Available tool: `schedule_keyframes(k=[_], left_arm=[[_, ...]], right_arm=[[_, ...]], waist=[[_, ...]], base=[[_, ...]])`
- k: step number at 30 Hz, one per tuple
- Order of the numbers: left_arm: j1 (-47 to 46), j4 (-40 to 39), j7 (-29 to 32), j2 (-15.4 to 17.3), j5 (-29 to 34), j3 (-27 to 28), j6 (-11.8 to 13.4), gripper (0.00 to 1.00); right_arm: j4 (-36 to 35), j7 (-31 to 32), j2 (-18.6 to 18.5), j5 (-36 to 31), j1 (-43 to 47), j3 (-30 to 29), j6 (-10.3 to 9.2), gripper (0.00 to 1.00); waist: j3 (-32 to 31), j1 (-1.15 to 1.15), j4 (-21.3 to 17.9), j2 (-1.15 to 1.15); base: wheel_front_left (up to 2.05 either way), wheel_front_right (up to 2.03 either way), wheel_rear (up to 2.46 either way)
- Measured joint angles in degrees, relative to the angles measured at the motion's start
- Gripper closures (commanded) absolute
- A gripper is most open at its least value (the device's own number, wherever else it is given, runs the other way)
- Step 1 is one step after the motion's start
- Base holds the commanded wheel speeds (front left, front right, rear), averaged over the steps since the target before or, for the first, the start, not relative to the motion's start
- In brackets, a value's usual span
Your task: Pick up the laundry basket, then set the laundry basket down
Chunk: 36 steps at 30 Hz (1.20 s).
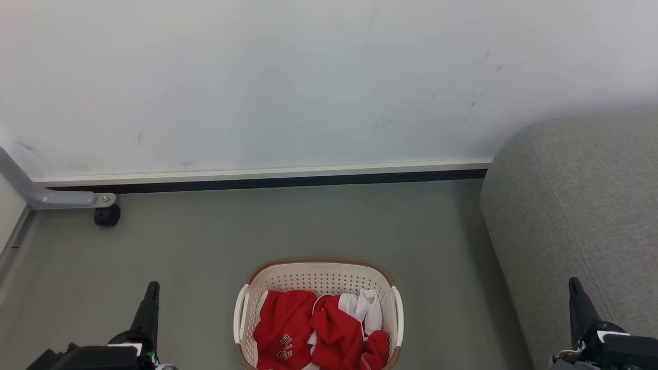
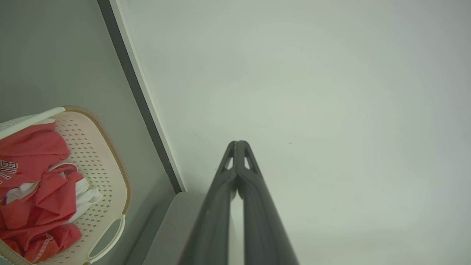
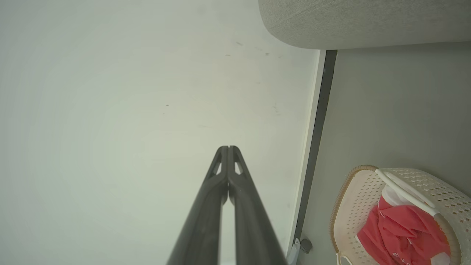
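Head view: the laundry basket (image 1: 318, 280) sits on the floor (image 1: 205, 246) at 6 o'clock, at 3 o'clock from our left end effector (image 1: 151, 290) and 9 o'clock from our right end effector (image 1: 574, 288). We see both pinched shut, empty. Left is nearer.

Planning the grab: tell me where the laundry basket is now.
In the head view the laundry basket sits on the floor at bottom centre, between the left gripper and the right gripper, touching neither, with the grey sofa to its right.
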Motion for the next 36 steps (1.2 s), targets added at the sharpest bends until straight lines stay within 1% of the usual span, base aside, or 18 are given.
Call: schedule_keyframes(k=[36], left_arm=[[0.0,-0.1,0.0,0.0,0.0,0.0,0.0,1.00]], right_arm=[[0.0,0.0,0.0,0.0,0.0,0.0,0.00,1.00]], waist=[[0.0,0.00,0.0,0.00]], base=[[0.00,0.00,0.00]])
